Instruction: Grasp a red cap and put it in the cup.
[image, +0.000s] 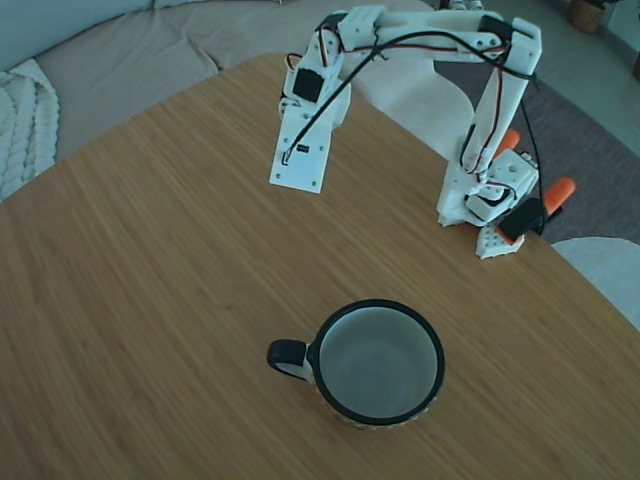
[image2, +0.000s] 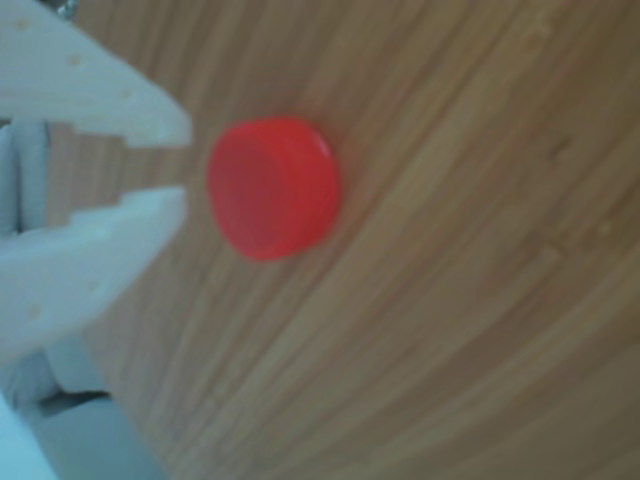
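In the other view, the white hand (image2: 180, 165) is hovering slightly parted and empty, just left of the red cap (image2: 275, 187) lying on the wooden tabletop (image2: 480, 300).

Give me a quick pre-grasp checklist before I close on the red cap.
1. Red cap located: ok, lying on the table in the other view; hidden in the fixed view.
2. Pincer open: ok, narrow gap.
3. Cap between the fingertips: not ok, it sits just beyond them.
4. Gap wide enough for the cap: not ok, looks narrower than the cap.
5. Cup upright, mouth clear: ok.
6. Pincer height above table: cannot tell.
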